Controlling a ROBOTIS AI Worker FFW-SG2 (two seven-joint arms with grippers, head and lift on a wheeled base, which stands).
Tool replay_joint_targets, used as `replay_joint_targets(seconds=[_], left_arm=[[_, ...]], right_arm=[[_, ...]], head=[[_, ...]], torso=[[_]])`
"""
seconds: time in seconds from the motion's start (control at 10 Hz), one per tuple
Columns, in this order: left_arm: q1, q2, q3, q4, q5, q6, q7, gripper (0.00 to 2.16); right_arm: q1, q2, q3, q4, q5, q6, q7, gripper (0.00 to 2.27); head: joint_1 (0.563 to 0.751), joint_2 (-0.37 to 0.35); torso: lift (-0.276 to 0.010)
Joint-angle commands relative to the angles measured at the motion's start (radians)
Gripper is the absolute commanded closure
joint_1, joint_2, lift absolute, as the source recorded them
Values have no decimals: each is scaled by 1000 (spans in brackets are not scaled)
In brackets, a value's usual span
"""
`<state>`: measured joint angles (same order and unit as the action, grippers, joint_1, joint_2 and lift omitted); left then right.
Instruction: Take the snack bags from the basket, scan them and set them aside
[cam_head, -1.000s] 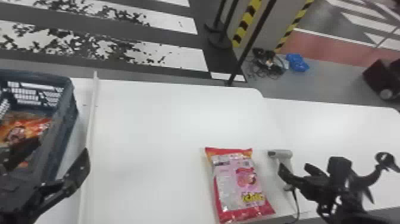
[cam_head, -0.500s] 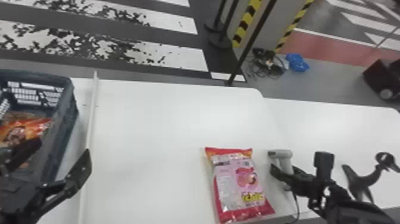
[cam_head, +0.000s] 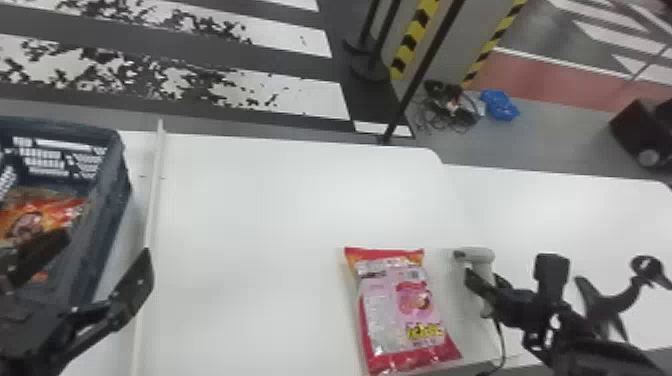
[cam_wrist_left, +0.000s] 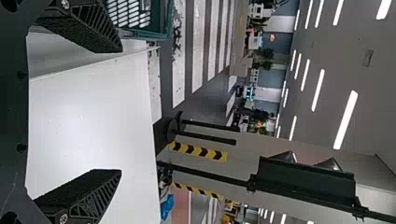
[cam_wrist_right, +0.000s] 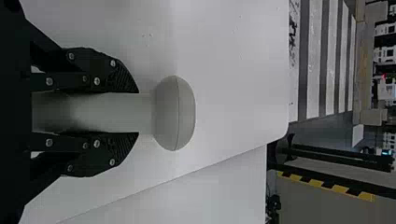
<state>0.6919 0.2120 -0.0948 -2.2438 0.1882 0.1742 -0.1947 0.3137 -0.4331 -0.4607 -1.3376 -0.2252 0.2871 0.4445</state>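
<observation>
At the lower right of the head view, the right gripper (cam_head: 481, 286) is clamped on the handle of a grey scanner (cam_head: 477, 254). In the right wrist view, its two fingers press the handle from opposite sides. A black cable (cam_head: 502, 345) runs down from the handle towards the bottom edge. Just beside the scanner, a pink and red snack bag (cam_head: 400, 310) lies flat on the white table (cam_head: 250, 215), right of the lower centre. At the left edge, an orange-red bag (cam_head: 55, 210) lies inside the dark basket (cam_head: 111, 200). The left gripper (cam_head: 104, 246) is at the lower left, by the basket, its fingers wide apart.
</observation>
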Motion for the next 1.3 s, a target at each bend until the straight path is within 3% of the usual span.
replay_joint_targets(seconds=[0.0, 0.2, 0.5, 0.7, 1.0, 1.2], left_arm=[[0, 4, 0, -5, 0, 0, 0, 73], [0, 12, 3, -8, 5, -3, 0, 73], [-2, 17, 6, -3, 20, -9, 0, 73], [-3, 17, 9, -8, 28, -34, 0, 73], [-2, 9, 10, -10, 27, -34, 0, 73], [5, 7, 17, -16, 25, -34, 1, 73]], right_arm=[[42, 30, -35, -69, -6, -15, -30, 2246], [173, 106, -95, -318, -42, 87, -113, 2246], [315, 237, -150, -597, -134, 246, -124, 2246], [387, 307, -141, -747, -166, 292, -142, 2246], [430, 359, -76, -845, -189, 326, -139, 2246], [430, 373, -24, -839, -158, 317, -139, 2246]], head=[[695, -350], [695, -350], [695, -350], [695, -350], [695, -350], [695, -350]], torso=[[-75], [-75], [-75], [-75], [-75], [-75]])
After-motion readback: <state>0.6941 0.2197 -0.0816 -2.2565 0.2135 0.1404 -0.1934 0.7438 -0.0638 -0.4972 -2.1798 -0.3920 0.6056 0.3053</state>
